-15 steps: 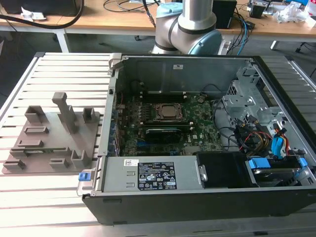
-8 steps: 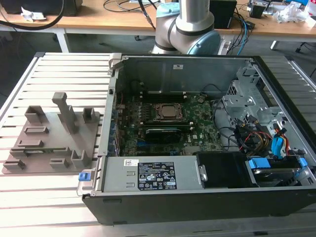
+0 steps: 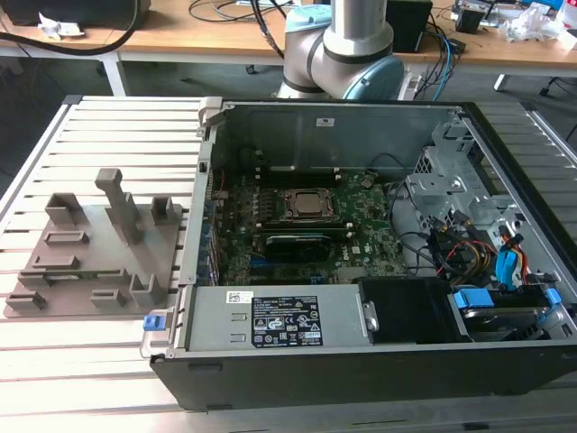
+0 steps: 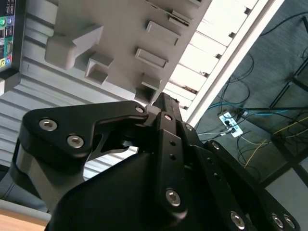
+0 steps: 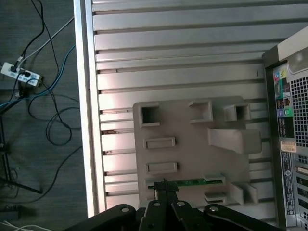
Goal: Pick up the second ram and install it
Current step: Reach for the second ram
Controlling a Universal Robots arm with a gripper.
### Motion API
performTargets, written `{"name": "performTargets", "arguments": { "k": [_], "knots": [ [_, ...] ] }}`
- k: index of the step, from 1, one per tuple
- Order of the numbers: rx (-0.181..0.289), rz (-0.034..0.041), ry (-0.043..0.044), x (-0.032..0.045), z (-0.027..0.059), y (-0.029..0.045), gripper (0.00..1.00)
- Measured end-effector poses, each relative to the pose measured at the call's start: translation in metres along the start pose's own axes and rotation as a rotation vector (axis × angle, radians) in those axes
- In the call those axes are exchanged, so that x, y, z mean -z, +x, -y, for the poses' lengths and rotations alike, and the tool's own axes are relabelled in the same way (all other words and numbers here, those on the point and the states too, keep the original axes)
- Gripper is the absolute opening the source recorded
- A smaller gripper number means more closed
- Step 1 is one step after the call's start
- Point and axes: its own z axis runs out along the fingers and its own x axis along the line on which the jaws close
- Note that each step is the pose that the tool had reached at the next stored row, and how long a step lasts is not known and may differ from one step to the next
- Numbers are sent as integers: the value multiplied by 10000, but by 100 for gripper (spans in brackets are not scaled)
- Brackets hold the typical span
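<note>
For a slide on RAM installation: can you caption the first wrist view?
Gripper lined up with one end of the green RAM stick resting in a gray holder, computer case alongside.

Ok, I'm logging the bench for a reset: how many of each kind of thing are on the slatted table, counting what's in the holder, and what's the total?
grey parts holder: 1
green ram stick, lying in the holder: 1
open computer case: 1
Total: 3

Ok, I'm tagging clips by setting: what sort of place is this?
Probably a robotics lab: open PC case on a slatted table, grey fixture holding the ram, cables on the floor.
</note>
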Motion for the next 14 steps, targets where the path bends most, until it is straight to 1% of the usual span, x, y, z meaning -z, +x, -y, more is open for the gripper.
{"name": "performTargets", "arguments": {
  "k": [1,3,6,7,8,10,14],
  "knots": [
    [1,0,21,-4,-2,-33,11],
    [2,-3,90,-16,-9,-129,11],
    [4,-3,166,-27,-16,-220,11],
    [4,-2,179,-30,-17,-241,11],
    [5,-4,200,-36,-21,-296,11],
    [6,-7,212,-47,-28,-395,11],
    [9,-21,215,-64,-46,-643,11]
  ]
}}
